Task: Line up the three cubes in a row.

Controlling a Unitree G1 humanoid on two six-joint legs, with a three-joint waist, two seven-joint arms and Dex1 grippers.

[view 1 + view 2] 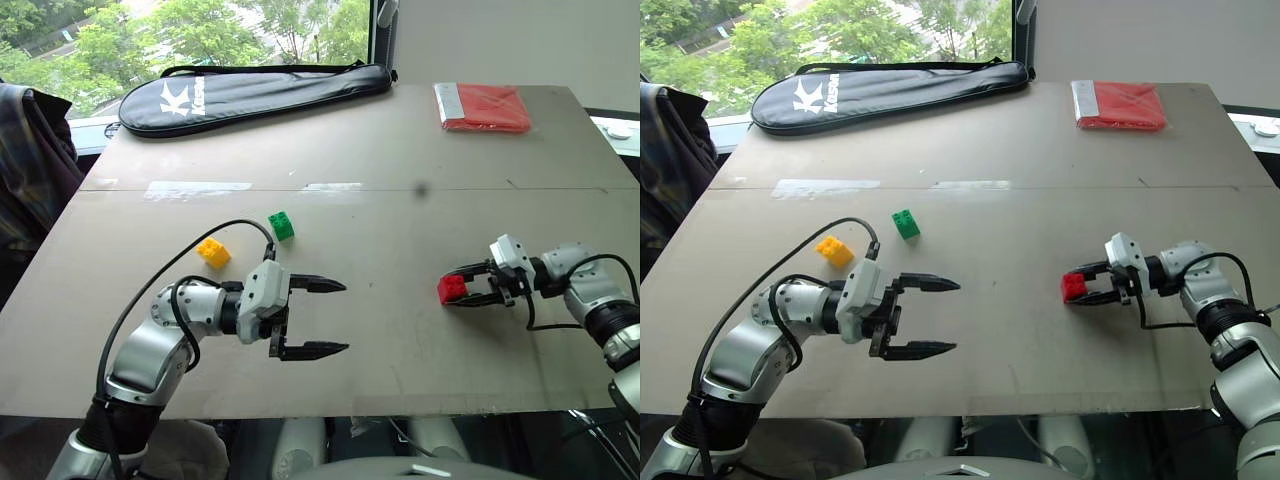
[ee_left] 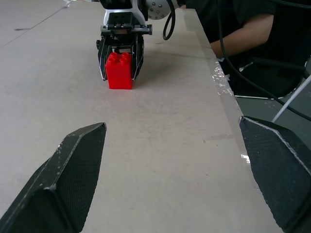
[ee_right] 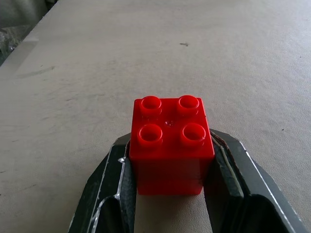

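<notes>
The red cube sits on the table at the right, studs up, pinched between the black fingers of my right gripper, which points left. In the right wrist view the red cube is clamped on both sides. My left gripper hovers open near the table's front, pointing right toward the red cube, nothing between its fingers. The yellow cube and the green cube lie apart on the table just beyond my left arm.
A black racket bag lies along the table's far left edge. A flat red folded cloth rests at the far right corner. A person sits beside the table's right side. A jacket hangs at the left.
</notes>
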